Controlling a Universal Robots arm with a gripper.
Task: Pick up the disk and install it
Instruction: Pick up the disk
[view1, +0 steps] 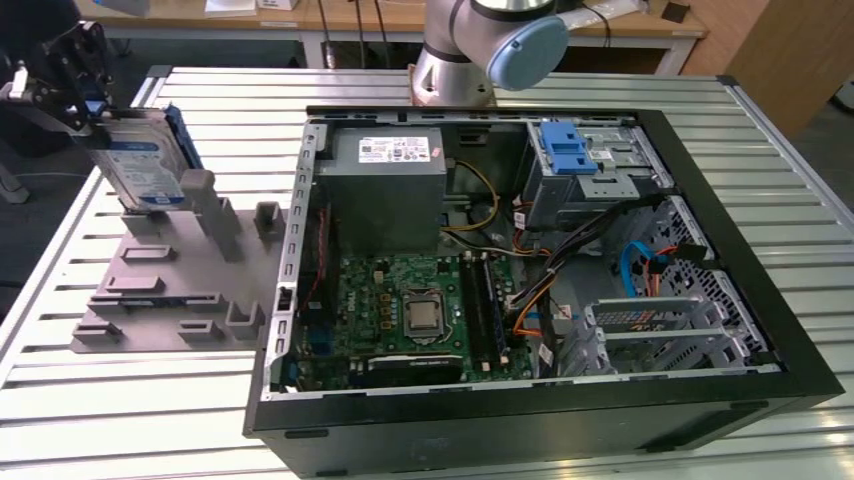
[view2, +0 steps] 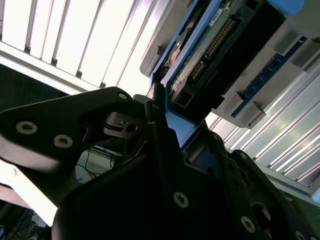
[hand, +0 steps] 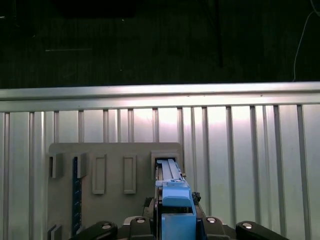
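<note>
One tool (view1: 91, 115): you are gripping the disk (view1: 144, 165) by the upper end of its blue carrier. In both wrist views the jaws are pressing on either side of that blue edge.
Disk's axis: it is standing on end with its long axis upright, hanging straight below the tool.
Disk's seat: its lower end is sitting in a slot of the grey holder (view1: 167, 290), so by my judgement it is not yet lifted free.
Holder: it is lying flat on the counter (view1: 120, 420), just beside the open computer case (view1: 534, 425).
Drive cage (view1: 587, 160): it is sitting in the case's far corner, well apart from the disk, toward the exterior view's right.
</note>
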